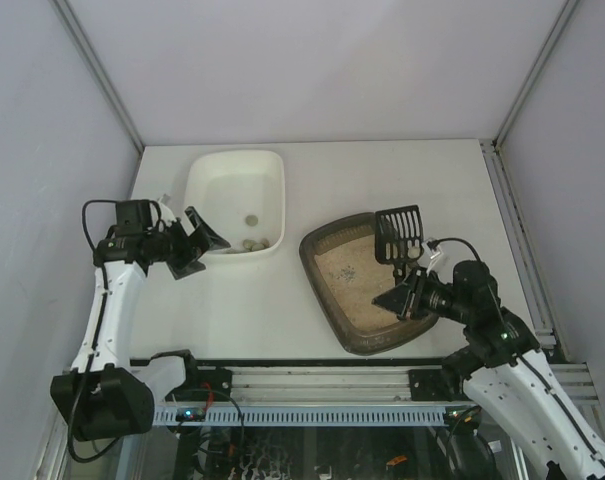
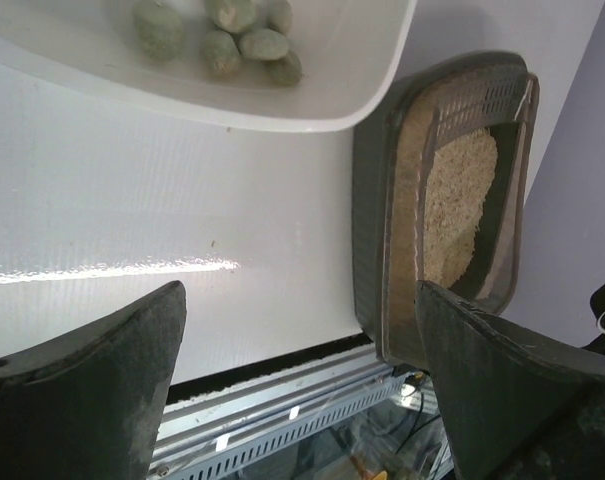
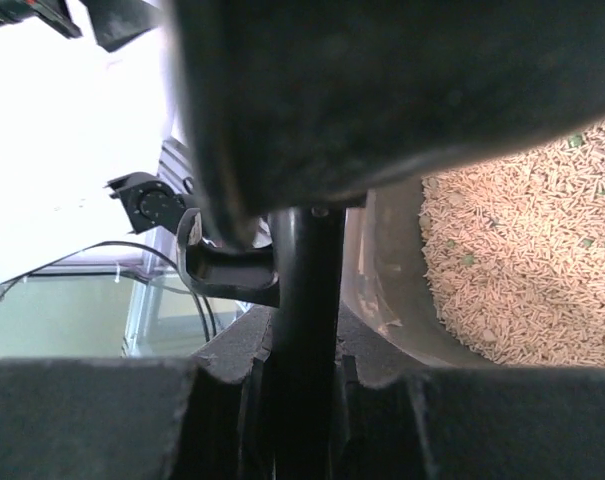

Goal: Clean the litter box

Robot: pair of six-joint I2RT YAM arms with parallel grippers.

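Top external view: the dark litter box (image 1: 377, 345), filled with beige litter, lies angled on the tabletop (image 1: 382, 180) at the right, near the white tray (image 1: 200, 185) that holds greenish pellets (image 1: 250, 242). The right fingers (image 1: 394, 300) pinch the handle of a black slotted scoop (image 1: 399, 232), whose head is over the box's far rim. The left fingers (image 1: 210, 236) are spread wide by the tray's near corner, holding nothing.

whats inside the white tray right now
The white tray holds a few greenish-grey lumps clustered by its near wall, plus a single lump nearer the middle. The open left gripper covers its near-left corner, so anything there is hidden.
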